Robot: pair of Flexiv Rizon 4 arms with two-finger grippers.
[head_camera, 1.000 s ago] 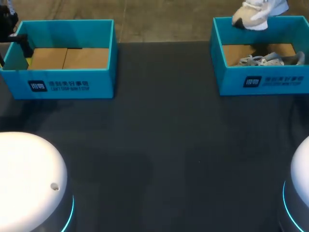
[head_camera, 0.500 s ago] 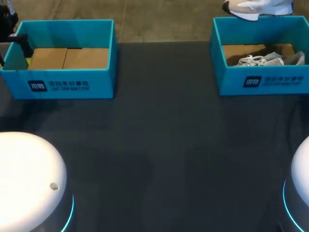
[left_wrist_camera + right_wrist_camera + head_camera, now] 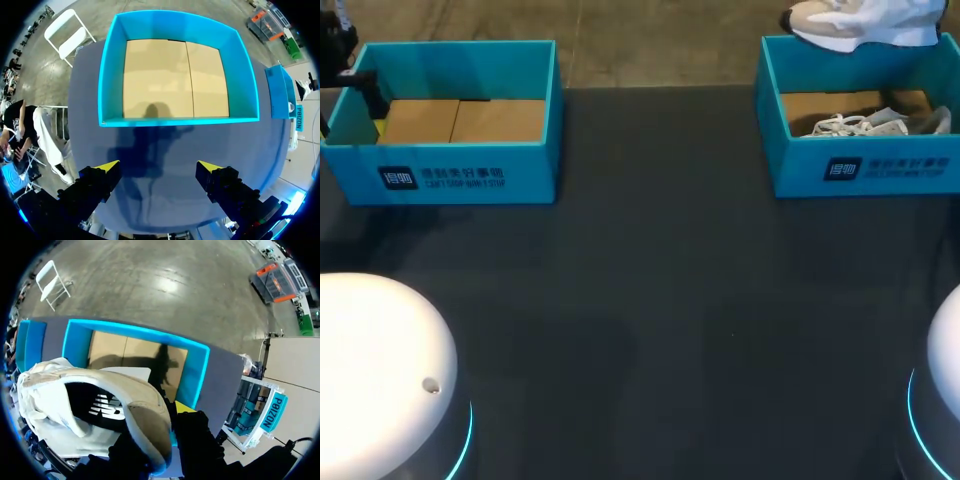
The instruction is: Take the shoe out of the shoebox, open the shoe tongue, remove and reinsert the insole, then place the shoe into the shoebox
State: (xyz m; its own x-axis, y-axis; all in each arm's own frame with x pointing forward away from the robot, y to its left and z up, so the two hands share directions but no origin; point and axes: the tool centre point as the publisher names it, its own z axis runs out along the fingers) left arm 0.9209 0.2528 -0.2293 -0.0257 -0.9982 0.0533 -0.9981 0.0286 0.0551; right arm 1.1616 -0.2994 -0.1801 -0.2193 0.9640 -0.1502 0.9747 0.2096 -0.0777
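The right gripper [image 3: 167, 412] pinches a cream shoe [image 3: 100, 405], holding it in the air over the far edge of the right blue box [image 3: 865, 170], where a second shoe [image 3: 870, 122] lies. The left gripper [image 3: 158, 167] hangs spread wide, holding nothing, over the dark table [image 3: 650, 290] just on the near side of the left box [image 3: 112, 75].

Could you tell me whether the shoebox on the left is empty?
Empty. The left shoebox shows only its bare cardboard floor in both the head and left wrist views.
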